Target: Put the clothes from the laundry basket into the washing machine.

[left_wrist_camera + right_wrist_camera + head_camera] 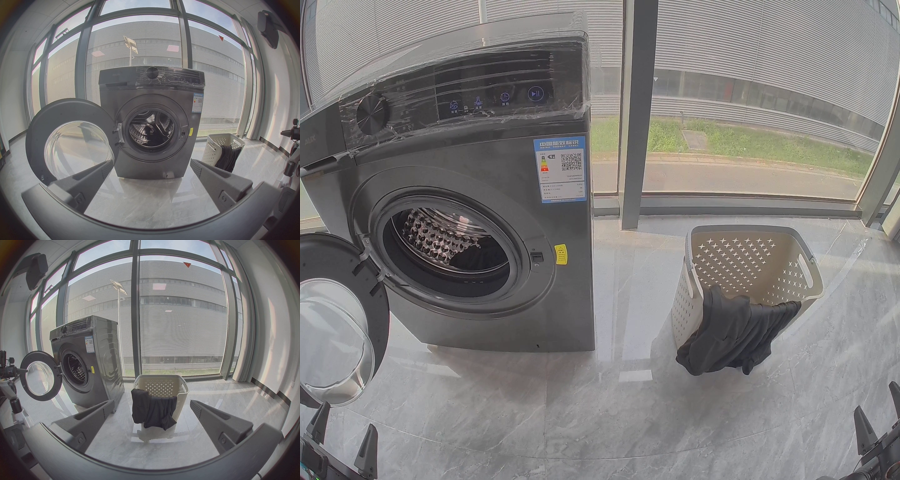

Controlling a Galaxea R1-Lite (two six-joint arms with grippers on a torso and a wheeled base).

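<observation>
Nearest to me, the left gripper (347, 417) hangs low in front of the swung-out door (337, 325), jaws spread and holding nothing. The right gripper (876, 406) sits equally low on the far side, also spread and empty, well apart from the laundry. On the pale floor (600, 400) beyond stands the laundry basket (737, 262), upright and just to the right of the washing machine (487, 156). A dark garment (731, 334) is draped over the basket's near rim, most of it hanging down the outside wall. I see no other clothes in the part of the basket open to view. The machine's drum (447, 247) shows bare metal. Its lower part is in shadow, and a dark garment lies there. In my judgement the loading has begun. The door stands open, the garment on the basket is untouched, and its whole pick and transfer remain.
</observation>
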